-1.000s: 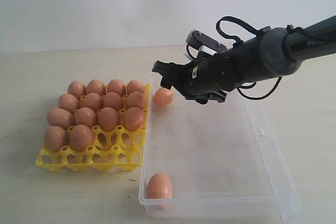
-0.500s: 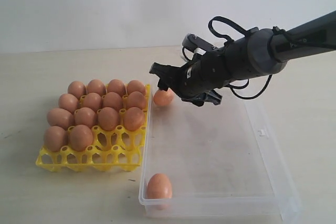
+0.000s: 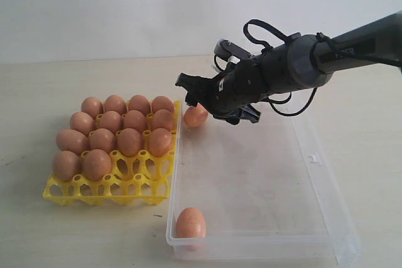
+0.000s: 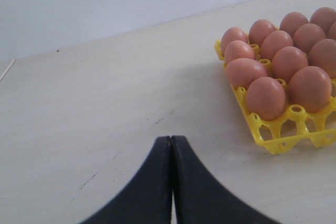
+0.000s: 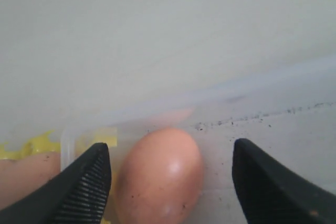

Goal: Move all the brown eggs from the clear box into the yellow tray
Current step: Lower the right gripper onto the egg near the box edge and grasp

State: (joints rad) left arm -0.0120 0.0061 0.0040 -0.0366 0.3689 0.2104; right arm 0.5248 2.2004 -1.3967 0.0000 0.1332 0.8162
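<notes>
The yellow tray on the left holds several brown eggs, with its front row bare. Two eggs lie in the clear box: one in the far left corner, one in the near left corner. My right gripper hangs open just over the far corner egg, which lies between the fingers, nearer one of them and untouched. In the left wrist view my left gripper is shut with nothing in it, above bare table beside the tray and its eggs.
The box's small latch tab sticks out on its right wall. The box's left wall sits against the tray's right edge. A plain pale wall stands behind the wooden table.
The right arm has slid left and slightly down toward the box's far left corner, bringing its open fingers around the egg there. Eggs and tray have not moved.
</notes>
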